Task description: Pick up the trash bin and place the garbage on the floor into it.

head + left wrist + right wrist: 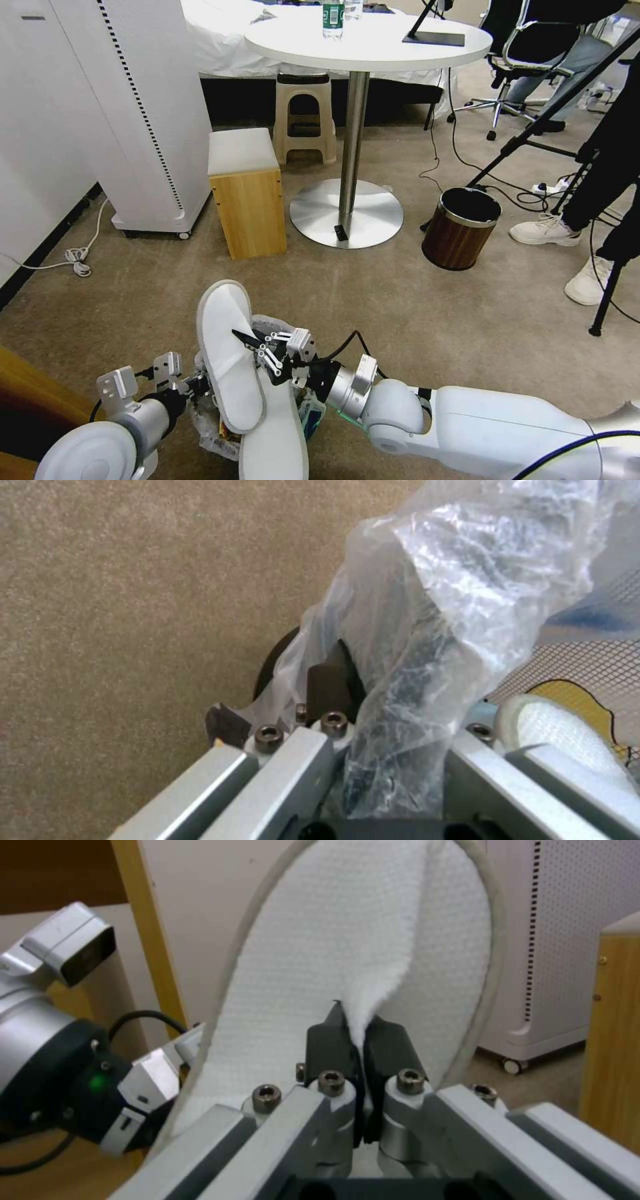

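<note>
Pinching white slipper (373,940) fabric, right pincer (357,1032) in wrist view; left pincer (373,690) clamping trash bin (427,630) rim.

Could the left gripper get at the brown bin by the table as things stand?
Probably not. The left gripper is shut on the trash bin rim close to the robot, while the brown bin stands far off across the carpet, on the right side.

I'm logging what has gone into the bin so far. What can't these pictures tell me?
- Contents of the trash bin: head view, covered by two slippers and both arms.
- Left gripper: left wrist view, wrapped in the clear bag.
- Second slipper's lower end: cut off by the picture's edge.
</note>
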{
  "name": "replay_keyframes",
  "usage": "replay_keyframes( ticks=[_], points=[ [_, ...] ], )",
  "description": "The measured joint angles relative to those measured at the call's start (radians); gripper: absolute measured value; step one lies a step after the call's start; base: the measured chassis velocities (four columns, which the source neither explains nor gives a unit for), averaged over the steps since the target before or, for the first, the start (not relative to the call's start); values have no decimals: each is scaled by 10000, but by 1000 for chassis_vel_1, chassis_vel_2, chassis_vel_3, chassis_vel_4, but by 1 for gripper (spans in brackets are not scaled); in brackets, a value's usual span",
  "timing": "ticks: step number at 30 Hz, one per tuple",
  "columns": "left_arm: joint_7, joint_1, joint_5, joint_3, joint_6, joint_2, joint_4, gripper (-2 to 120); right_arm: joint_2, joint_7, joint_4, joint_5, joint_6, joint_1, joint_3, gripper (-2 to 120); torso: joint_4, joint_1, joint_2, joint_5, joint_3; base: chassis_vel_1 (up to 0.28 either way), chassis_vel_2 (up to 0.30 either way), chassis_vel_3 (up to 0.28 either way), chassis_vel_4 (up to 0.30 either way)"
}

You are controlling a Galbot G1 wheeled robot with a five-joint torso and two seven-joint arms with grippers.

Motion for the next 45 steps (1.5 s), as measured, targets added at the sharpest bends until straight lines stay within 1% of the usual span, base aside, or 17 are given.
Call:
replay_keyframes(
  ticks=[13,27,37,38,39,40,43,44,45],
  points=[
    [151,-29,198,133,-8,-142,145,0,-178,-203,-300,-398,144,384,299,0,1,0,0,0,0,0,0,0,0],
    [175,-163,190,243,-8,-208,177,0,-616,-577,-493,-1021,387,61,720,0,0,0,0,0,0,0,0,0,0],
    [203,-140,218,238,-8,-247,151,0,-680,-758,-575,-1270,416,52,845,0,0,0,0,0,0,0,0,0,0],
    [203,-141,222,237,-8,-247,147,0,-680,-791,-606,-1335,420,-14,869,3,1,0,0,0,0,0,0,0,0],
    [203,-146,222,238,-8,-248,140,0,-687,-825,-612,-1378,422,-56,869,7,1,0,0,0,0,0,0,0,0],
    [203,-146,222,238,-8,-248,140,0,-687,-825,-612,-1378,422,-56,869,7,1,0,0,0,0,0,0,0,0],
    [203,-146,224,238,-9,-249,106,0,-744,-897,-612,-1479,430,-153,910,22,0,0,0,0,0,0,0,0,0],
    [203,-146,224,238,-9,-249,106,0,-744,-897,-612,-1479,430,-153,910,22,0,0,0,0,0,0,0,0,0],
    [203,-132,235,236,-9,-252,100,0,-772,-906,-612,-1517,430,-151,926,28,0,0,0,0,0,0,0,0,0]
  ],
)
